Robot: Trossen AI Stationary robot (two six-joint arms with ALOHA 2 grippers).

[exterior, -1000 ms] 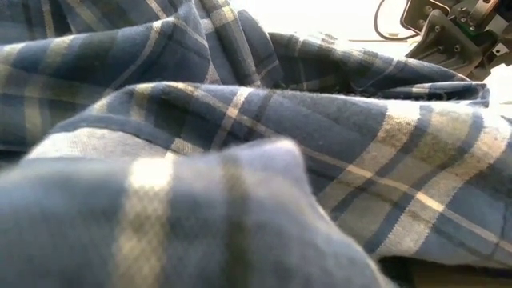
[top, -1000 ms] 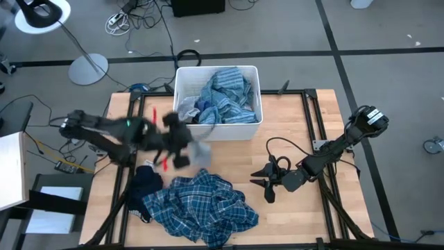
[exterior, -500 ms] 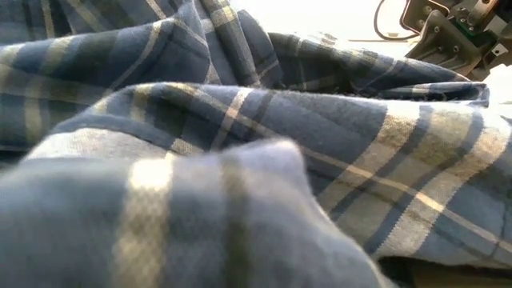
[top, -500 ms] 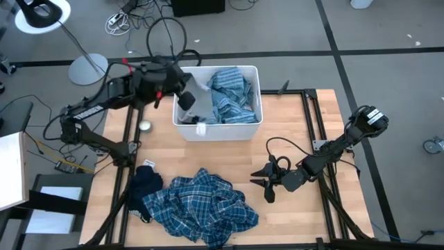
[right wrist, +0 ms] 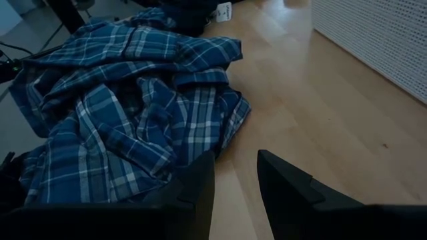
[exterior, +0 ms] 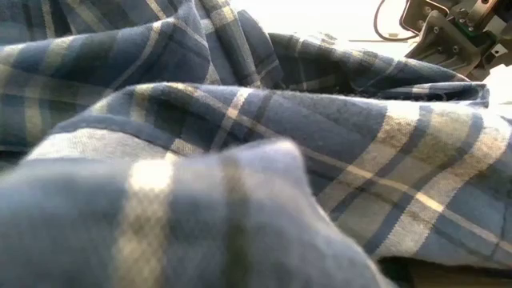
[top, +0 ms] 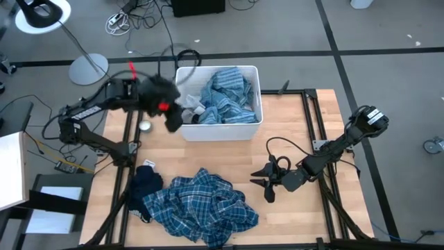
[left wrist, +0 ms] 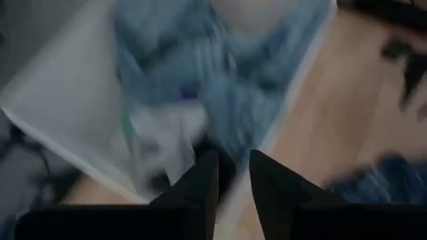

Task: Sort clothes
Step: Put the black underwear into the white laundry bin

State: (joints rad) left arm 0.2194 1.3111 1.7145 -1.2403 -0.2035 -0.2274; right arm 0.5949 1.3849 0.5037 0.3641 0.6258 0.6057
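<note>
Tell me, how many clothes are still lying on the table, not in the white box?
2. The plaid shirt is heaped at the table's front edge, and a dark navy garment lies touching its left side. Something smaller could be hidden under them.

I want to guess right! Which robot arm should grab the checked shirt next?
Probably the right. The right gripper hovers part open over the table beside the plaid shirt; the left gripper is up at the white bin.
</note>
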